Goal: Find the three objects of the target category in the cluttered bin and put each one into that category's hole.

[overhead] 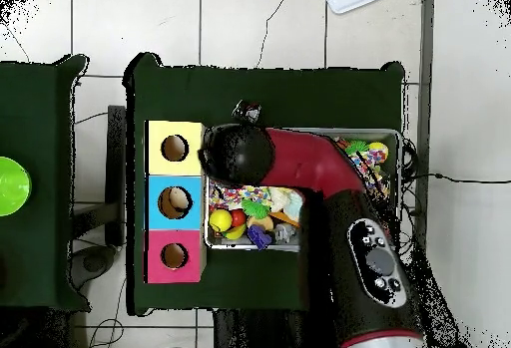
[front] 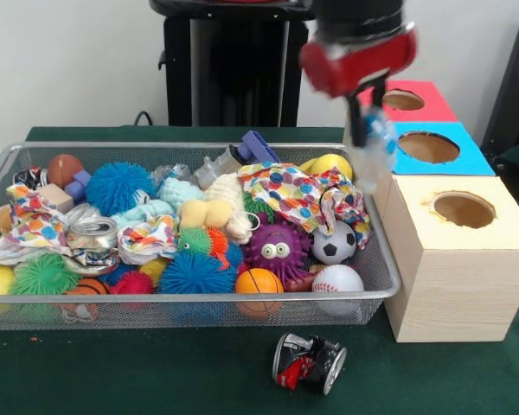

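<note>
The end effector (front: 363, 104) hangs above the gap between the bin (front: 376, 290) and the row of boxes, its black jaws closed on a bottle (front: 374, 151). The bottle hangs with its long axis upright, slightly tilted, top clamped in the jaws and bottom pointing down toward the bin's right end beside the yellow box (front: 454, 268). It is a blurred, see-through shape with a bluish label. From the front, the red hole (front: 403, 100) lies farthest back, the blue hole (front: 428, 147) in the middle and the yellow hole (front: 464, 209) nearest; all three look brown inside. The bin is heaped with spiky balls, a purple toy with eyes (front: 278, 250), a soccer ball (front: 334, 243), a baseball (front: 337, 279), a small basketball (front: 259, 283), polka-dot paper (front: 298, 192) and a can (front: 92, 233). I cannot pick out any other bottle in the heap. A crushed dark can (front: 309, 361) lies on the green desk (front: 156, 372) in front of the bin. From overhead, the arm (overhead: 329, 174) covers much of the bin (overhead: 391, 137) and its black wrist hides the end effector and bottle completely. That view does show the three boxes in a line left of the bin, with something pale inside the blue hole (overhead: 174, 202), and a green round thing (overhead: 12, 185) on another desk at the left edge.
</note>
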Robot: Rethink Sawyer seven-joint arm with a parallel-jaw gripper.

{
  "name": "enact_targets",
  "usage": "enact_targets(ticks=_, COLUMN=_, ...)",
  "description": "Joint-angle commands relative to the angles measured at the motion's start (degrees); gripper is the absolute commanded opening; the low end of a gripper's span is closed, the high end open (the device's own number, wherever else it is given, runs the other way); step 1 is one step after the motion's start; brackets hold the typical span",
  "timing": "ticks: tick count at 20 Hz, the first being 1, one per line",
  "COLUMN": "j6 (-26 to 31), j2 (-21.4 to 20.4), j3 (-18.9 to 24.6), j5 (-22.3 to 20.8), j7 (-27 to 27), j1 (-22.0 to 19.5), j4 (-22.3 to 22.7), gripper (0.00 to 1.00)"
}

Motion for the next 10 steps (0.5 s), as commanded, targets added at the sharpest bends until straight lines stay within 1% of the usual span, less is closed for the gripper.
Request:
enact_targets(ticks=1, j6=5.98, j2=-7.00, j3=-8.41, j5=3.27, j7=24.49, j1=5.89, j4=9.15, gripper=0.00)
enact_targets(ticks=3, j6=6.75, j2=-8.59, j3=-9.73, j5=3.83, j7=25.49, j1=7.66, j4=10.29, gripper=0.00)
enact_targets(ticks=7, j6=8.61, j2=-12.01, j3=-11.77, j5=4.51, j7=26.28, j1=9.88, j4=13.27, gripper=0.00)
enact_targets(ticks=10, j6=8.01, j2=-13.91, j3=-12.45, j5=3.91, j7=24.61, j1=10.16, j4=15.82, gripper=0.00)
